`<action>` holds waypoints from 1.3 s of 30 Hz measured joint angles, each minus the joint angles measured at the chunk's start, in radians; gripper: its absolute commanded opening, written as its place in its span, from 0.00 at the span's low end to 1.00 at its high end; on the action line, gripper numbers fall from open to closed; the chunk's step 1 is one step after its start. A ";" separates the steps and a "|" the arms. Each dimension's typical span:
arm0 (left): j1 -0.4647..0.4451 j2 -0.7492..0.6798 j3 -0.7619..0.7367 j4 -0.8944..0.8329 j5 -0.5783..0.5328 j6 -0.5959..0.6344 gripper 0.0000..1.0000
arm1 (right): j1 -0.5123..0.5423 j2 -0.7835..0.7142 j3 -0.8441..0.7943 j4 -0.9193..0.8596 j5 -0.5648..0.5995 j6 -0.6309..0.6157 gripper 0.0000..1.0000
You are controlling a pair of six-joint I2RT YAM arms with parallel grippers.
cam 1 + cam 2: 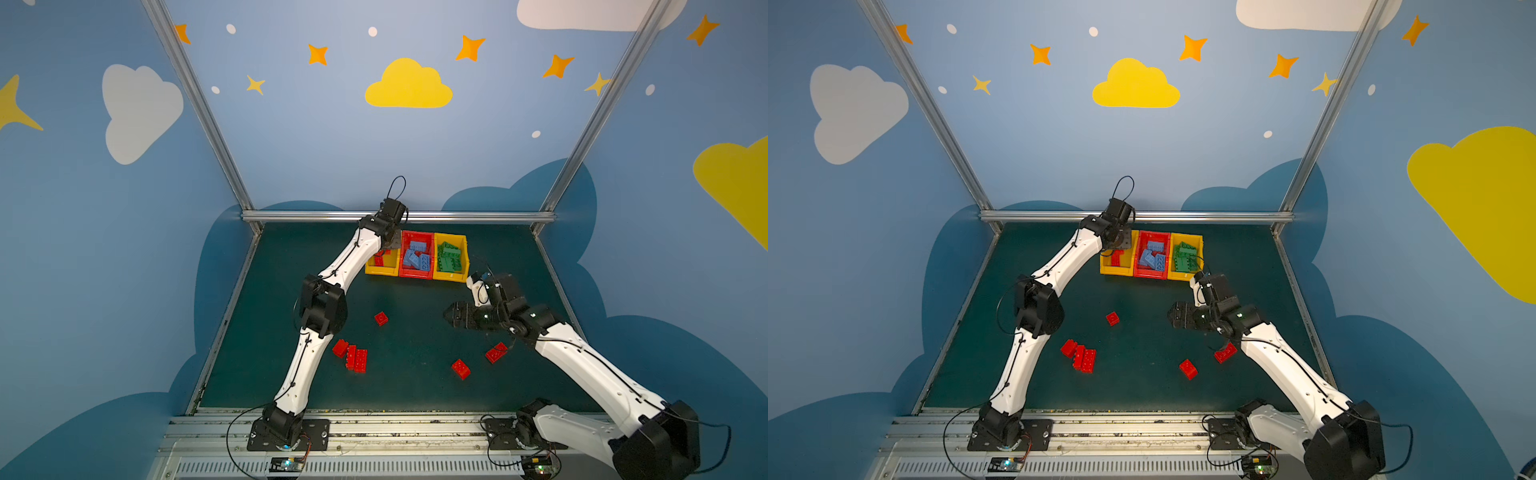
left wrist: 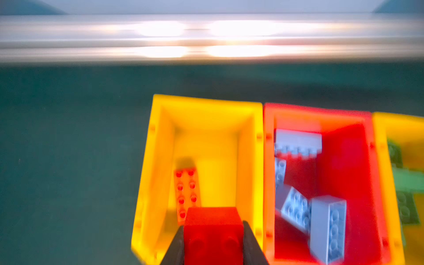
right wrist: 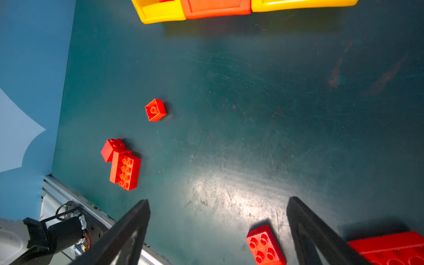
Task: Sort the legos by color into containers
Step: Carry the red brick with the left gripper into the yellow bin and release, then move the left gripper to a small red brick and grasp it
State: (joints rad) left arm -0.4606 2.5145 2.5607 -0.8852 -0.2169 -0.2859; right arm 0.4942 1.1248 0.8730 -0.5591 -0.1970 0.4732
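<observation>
1. The left gripper is clamped on the held red brick, over the left yellow bin. At least one binned red brick lies inside.
2. Blue bricks fill the red bin, and green bricks fill the right yellow bin. None of either colour shows outside, so those colours look finished.
3. Six reds seem left: a lone red brick, a cluster of three, and a fifth brick and sixth brick near the right arm.
4. The right gripper hangs empty over the table, jaws wide apart.
5. The dark green mat is scuffed. An aluminium rail edges it, below blue walls with painted clouds and stars.
</observation>
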 measured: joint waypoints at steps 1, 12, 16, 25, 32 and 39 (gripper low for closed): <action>0.008 0.047 0.074 -0.019 -0.001 0.005 0.24 | -0.007 0.010 0.006 0.000 -0.004 -0.004 0.91; 0.057 0.100 0.057 0.000 0.058 0.045 0.82 | -0.040 0.101 0.083 0.002 -0.044 -0.034 0.91; 0.053 0.024 -0.019 0.004 0.117 0.041 0.82 | -0.041 0.104 0.095 0.001 -0.070 -0.047 0.91; -0.027 -0.491 -0.721 0.175 0.128 -0.039 0.82 | -0.032 0.003 0.066 -0.005 -0.089 -0.049 0.91; -0.169 -0.821 -1.332 0.322 0.080 -0.183 0.82 | 0.035 -0.103 -0.039 -0.026 -0.057 -0.025 0.91; -0.292 -0.962 -1.612 0.387 0.018 -0.340 0.82 | 0.096 -0.177 -0.120 -0.038 -0.023 0.015 0.91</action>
State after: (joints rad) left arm -0.7528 1.5524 0.9482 -0.4980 -0.1993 -0.6262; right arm 0.5900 0.9474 0.7528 -0.5972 -0.2203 0.4885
